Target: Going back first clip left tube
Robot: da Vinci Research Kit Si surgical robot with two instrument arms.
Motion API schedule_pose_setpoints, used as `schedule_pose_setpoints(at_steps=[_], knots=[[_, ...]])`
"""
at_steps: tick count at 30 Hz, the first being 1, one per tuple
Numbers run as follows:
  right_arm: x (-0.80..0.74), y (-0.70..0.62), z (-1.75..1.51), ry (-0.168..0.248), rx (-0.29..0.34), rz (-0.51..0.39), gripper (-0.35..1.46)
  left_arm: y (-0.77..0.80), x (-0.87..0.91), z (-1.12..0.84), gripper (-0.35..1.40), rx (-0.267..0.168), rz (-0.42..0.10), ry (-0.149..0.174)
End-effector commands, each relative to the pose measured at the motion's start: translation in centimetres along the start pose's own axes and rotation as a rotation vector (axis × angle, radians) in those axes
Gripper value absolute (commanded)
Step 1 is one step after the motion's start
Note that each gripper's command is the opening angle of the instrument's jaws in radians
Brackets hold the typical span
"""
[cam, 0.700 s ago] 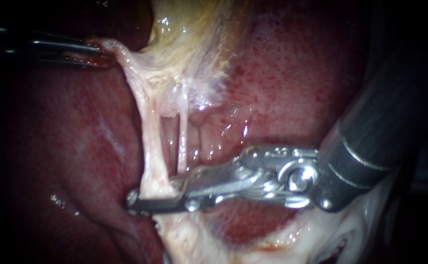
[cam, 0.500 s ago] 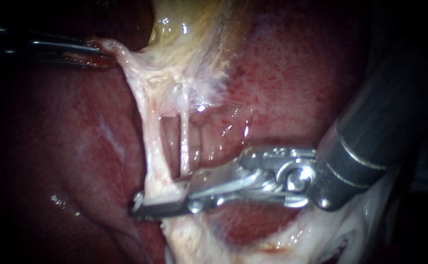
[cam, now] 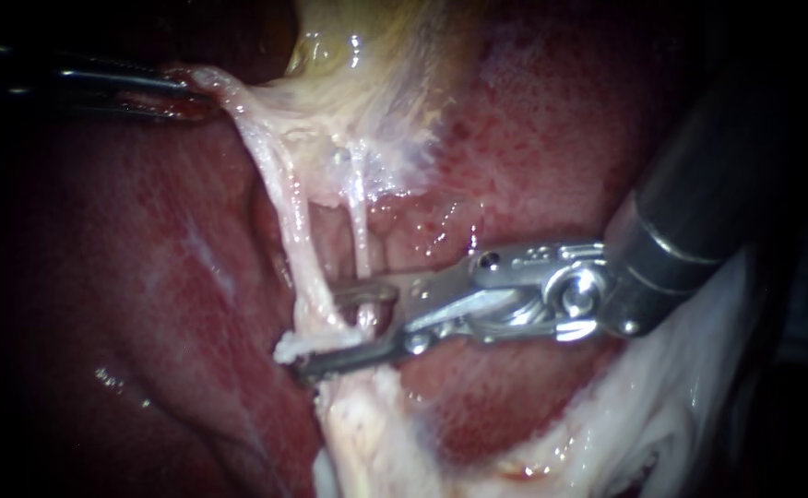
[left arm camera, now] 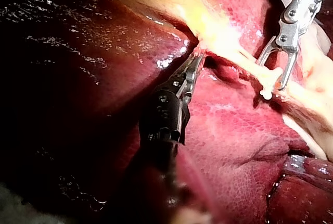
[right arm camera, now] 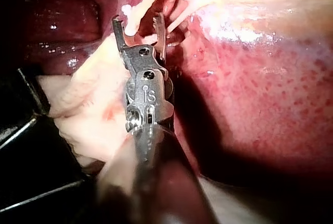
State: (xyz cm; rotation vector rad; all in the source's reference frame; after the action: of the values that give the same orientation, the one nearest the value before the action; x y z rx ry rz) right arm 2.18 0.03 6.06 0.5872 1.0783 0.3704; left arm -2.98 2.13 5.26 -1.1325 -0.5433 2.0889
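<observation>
Two instruments, three views. Endoscope view: the right instrument is bright jointed metal on a dark shaft, its jaws open with a clear gap. The left tube, a pale, fibrous, flattened cord, runs on down past the jaws, with a white nub just beyond the jaw tips. The thinner right tube runs down into the gap between the jaws. The white nub is the end of a clip across the left tube. The left instrument, slim and dark, has its jaws closed on a pale fold at the edge of the yellow, glossy gallbladder, drawing both tubes taut over the wet, stippled red liver. Step judged: backing the right instrument off the left tube. This is best done straight along its own shaft with the jaws apart, so that neither jaw snags the thin tube between them, and with even traction from the left. Left wrist view: its own jaws pinch the fold directly ahead. Beyond them the other instrument's open jaws straddle the stringy cords, the nub at one jaw tip. Right wrist view: its own jaws stand forked, the nub beside one tip and strands crossing between them. Soft white fatty tissue lies beside the shaft.
</observation>
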Motion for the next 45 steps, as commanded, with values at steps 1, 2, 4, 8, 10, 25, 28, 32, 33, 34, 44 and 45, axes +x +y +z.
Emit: schedule_pose_setpoints(at_steps=[1, 2, 4, 8, 10, 25, 28, 32, 33, 34, 44, 45], knots=[[0.01, -0.01, -0.06, 0.001, -0.006, -0.011, 0.5, 0.0, 0.0, 0.0, -0.35, 0.0, 0.001, 0.0], [0.0, -0.02, -0.13, 0.002, -0.013, -0.03, 0.5, 0.0, 0.0, 0.0, -0.35, 0.0, 0.001, 0.0], [-0.02, -0.05, -0.25, 0.002, -0.019, -0.06, 0.5, 0.0, 0.0, 0.0, -0.35, 0.0, 0.001, 0.0], [-0.06, -0.09, -0.62, 0.003, -0.029, -0.137, 0.5, 0.0, 0.0, -0.01, -0.35, -0.001, 0.001, 0.0], [-0.1, -0.11, -0.8, 0.004, -0.042, -0.162, 0.5, 0.0, 0.0, -0.01, -0.35, -0.001, 0.001, 0.0], [-0.22, -0.1, -1.71, -0.003, -0.155, -0.221, 0.5, 0.01, -0.01, 0.03, -0.35, 0.002, 0.001, 0.0], [-0.21, -0.11, -1.72, -0.003, -0.154, -0.221, 0.5, 0.03, -0.04, 0.11, -0.35, 0.008, 0.002, 0.002], [-0.21, -0.13, -1.72, -0.003, -0.154, -0.221, 0.5, 0.03, -0.1, 0.25, -0.35, -0.001, 0.006, 0.001], [-0.21, -0.13, -1.72, -0.003, -0.153, -0.221, 0.5, 0.03, -0.12, 0.29, -0.35, -0.002, 0.007, 0.001], [-0.21, -0.13, -1.72, -0.003, -0.153, -0.221, 0.5, 0.02, -0.13, 0.33, -0.35, -0.003, 0.008, 0.001], [-0.2, -0.15, -1.72, -0.003, -0.147, -0.221, 0.5, 0.02, -0.33, 0.7, -0.35, -0.026, 0.028, -0.006], [-0.2, -0.16, -1.72, -0.003, -0.147, -0.222, 0.5, 0.03, -0.34, 0.71, -0.35, -0.025, 0.029, -0.006]])
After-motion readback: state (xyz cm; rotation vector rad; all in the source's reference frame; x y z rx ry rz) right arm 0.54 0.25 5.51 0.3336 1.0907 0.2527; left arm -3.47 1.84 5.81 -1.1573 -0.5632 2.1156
